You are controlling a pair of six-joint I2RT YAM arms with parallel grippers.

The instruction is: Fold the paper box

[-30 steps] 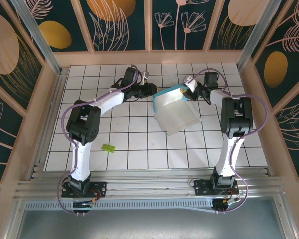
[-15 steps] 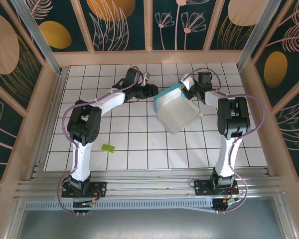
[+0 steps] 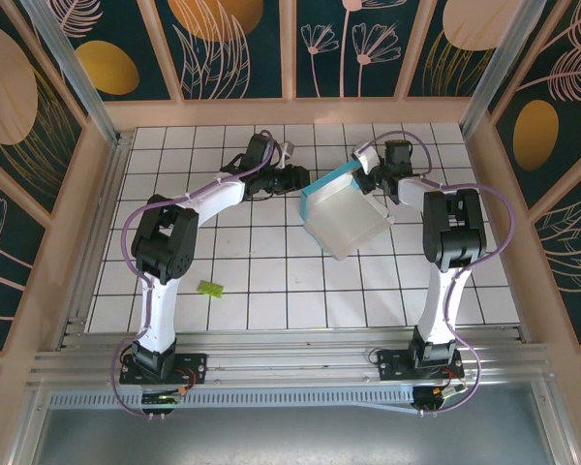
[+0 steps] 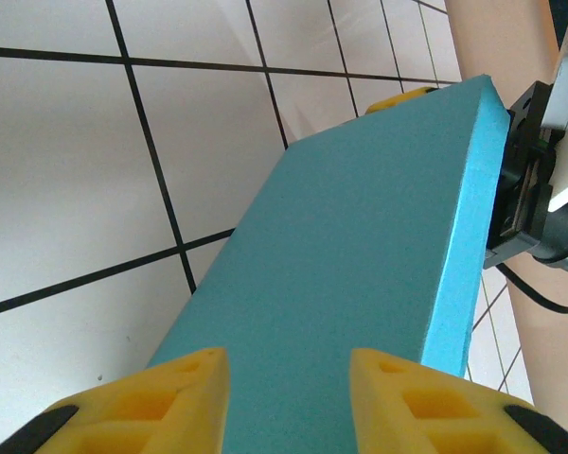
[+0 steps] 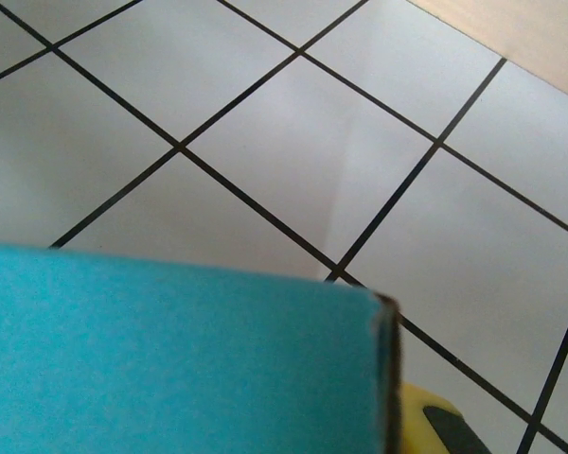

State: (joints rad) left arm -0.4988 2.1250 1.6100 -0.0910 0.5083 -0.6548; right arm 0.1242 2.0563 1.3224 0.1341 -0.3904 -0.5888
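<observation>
your right gripper [image 3: 368, 167] has clamped shut on the far turquoise edge of the paper box [image 3: 347, 221]. your left gripper [image 3: 296, 178] sits just beside it, jaws apart, holding nothing. the box is right of centre, one side raised; most folding looks undone.

**Paper box between two pincers on the far tabletop**

The paper box [image 3: 347, 221] sits on the tabletop [image 3: 271, 310], right of centre and toward the far side, with one wall standing along its far-left edge. The left pincer [image 3: 297, 178] is just left of that wall. The right pincer [image 3: 362, 172] meets the wall's far right corner. A small scrap [image 3: 210, 288] lies well apart, to the near left.
</observation>
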